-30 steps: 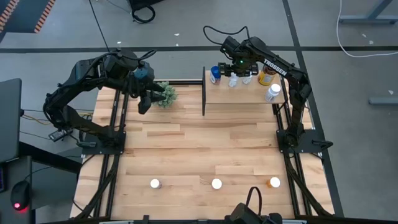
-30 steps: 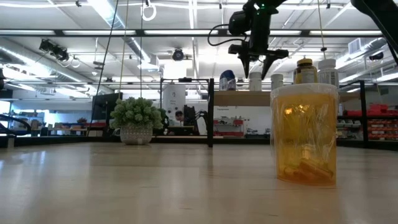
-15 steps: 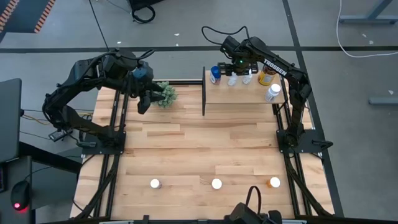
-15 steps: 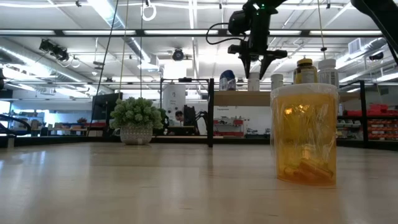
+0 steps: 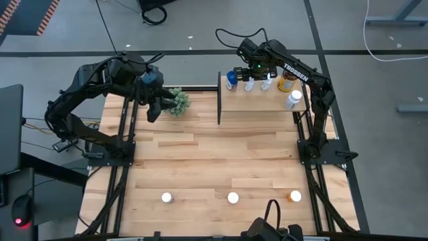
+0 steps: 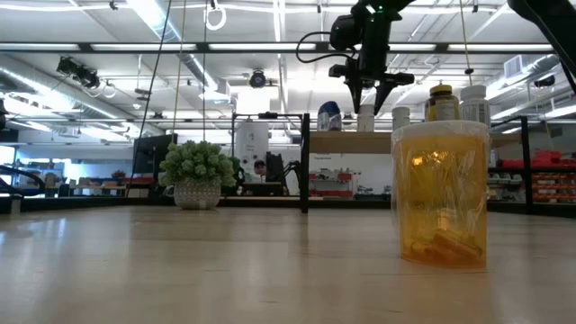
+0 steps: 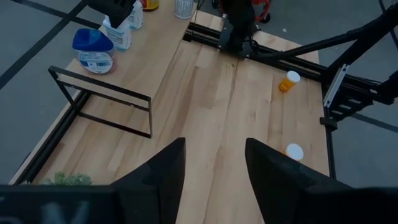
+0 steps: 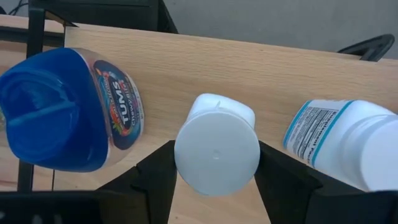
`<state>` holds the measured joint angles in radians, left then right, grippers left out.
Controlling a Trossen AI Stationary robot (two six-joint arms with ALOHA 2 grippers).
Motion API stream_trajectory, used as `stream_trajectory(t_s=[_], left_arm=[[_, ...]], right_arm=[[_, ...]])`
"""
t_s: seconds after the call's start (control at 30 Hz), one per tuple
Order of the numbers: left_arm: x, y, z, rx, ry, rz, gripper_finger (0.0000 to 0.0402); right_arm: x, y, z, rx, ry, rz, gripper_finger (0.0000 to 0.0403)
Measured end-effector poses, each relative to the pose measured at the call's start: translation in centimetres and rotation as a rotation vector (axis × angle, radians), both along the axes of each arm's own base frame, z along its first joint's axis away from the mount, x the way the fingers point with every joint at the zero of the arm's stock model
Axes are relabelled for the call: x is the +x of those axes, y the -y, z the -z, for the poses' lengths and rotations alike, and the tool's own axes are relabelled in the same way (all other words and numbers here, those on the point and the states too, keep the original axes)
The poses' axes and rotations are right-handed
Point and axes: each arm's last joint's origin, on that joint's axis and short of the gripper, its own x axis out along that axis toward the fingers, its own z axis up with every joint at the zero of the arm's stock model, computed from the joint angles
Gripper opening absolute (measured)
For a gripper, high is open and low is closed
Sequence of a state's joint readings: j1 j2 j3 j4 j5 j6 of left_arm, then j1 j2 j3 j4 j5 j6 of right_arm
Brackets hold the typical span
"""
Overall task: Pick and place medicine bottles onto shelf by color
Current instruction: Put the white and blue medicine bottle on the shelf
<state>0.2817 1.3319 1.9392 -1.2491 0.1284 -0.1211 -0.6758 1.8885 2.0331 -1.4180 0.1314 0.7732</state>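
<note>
On the shelf [image 5: 261, 100] stand a blue bottle [image 5: 231, 80], two white bottles [image 5: 249, 85] [image 5: 266, 84], an amber yellow-capped bottle [image 5: 286, 82] and another white bottle [image 5: 293, 99]. My right gripper [image 5: 257, 70] hangs open over the shelf. In the right wrist view its fingers flank the cap of a white bottle [image 8: 216, 152] and touch it; the blue bottle [image 8: 56, 112] stands beside. Two white-capped bottles [image 5: 166, 197] [image 5: 233, 197] and an orange one [image 5: 295, 196] stand near the table's near edge. My left gripper [image 5: 155, 110] waits half open by the plant.
A green spiky plant [image 5: 179, 100] in a pot sits at the far left, just beside the shelf's black upright divider [image 5: 219, 97]. The orange bottle [image 6: 441, 193] looms close in the low view. Bare slatted tabletop [image 5: 214, 157] lies between the shelf and the near row.
My right gripper has narrowed slightly over the white bottle on the shelf, staying open. The bottles have not moved.
</note>
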Motion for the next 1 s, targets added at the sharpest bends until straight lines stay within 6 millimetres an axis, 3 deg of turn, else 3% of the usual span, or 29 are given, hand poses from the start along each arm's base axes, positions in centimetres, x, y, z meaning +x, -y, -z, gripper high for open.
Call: stream_trajectory(t_s=[0.47,1.0], left_arm=[[-0.01,0.00,0.00,0.000,-0.001,0.000,0.0173],[-0.70,0.20,-0.29,-0.001,0.014,-0.004,0.0175]], right_arm=[[0.02,-0.09,0.00,-0.009,-0.008,0.032,0.0208],[0.06,-0.49,-0.17,-0.001,-0.019,0.022,0.0261]])
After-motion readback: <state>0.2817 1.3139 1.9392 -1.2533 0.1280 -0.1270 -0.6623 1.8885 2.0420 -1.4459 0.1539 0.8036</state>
